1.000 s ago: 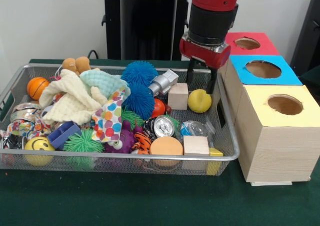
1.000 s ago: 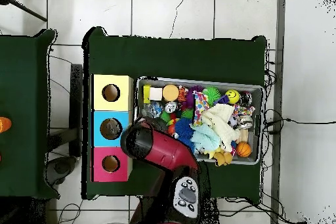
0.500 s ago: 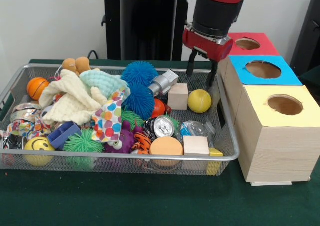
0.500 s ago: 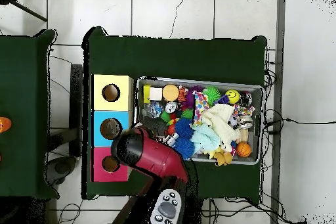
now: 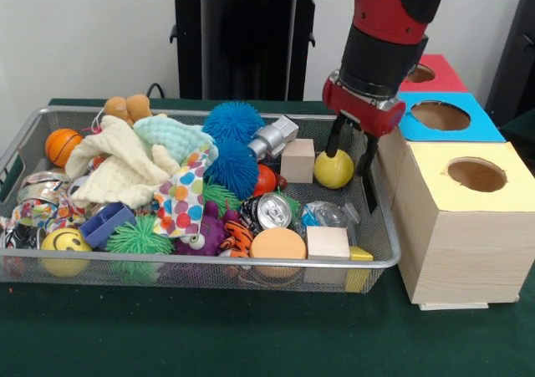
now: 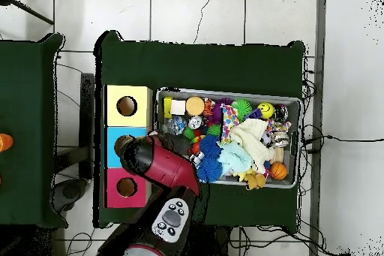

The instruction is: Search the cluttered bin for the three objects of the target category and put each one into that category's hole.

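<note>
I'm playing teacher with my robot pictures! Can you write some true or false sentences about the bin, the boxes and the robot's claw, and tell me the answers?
1. The gripper is open, with nothing between its fingers. True.
2. The yellow ball sits inside the yellow box's hole. False: it lies in the wire bin, beside the wooden cube.
3. There are three boxes with holes: the red box, the blue box and the yellow box. True.
4. The small basketball is at the bin end nearest the boxes. False: it is at the opposite end.
5. The smiley ball is blue. False: it is yellow.
</note>
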You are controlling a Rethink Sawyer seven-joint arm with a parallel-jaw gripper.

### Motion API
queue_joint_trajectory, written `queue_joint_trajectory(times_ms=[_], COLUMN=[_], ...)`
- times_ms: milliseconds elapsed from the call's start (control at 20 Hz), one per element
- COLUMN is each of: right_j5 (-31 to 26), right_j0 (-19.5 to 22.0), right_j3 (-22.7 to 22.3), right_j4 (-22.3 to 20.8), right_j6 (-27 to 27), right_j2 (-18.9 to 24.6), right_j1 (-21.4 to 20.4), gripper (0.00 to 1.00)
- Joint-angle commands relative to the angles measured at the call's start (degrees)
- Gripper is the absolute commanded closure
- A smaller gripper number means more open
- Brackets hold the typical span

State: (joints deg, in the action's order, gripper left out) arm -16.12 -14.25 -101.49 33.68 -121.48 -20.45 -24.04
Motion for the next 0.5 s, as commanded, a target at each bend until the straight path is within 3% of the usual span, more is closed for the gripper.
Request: queue_joint_trajectory(times_ms=[50,300,500], right_j5=[1.77,5.27,3.87], right_j0=[4.60,11.42,13.33], right_j3=[1.07,-2.10,0.55], right_j4=[2.25,-1.43,-2.02], right_j6=[-12.25,-7.16,-6.34], right_j2=[3.52,6.21,6.62], right_j1=[2.44,0.32,1.43], gripper=[0.00,0.00,0.00])
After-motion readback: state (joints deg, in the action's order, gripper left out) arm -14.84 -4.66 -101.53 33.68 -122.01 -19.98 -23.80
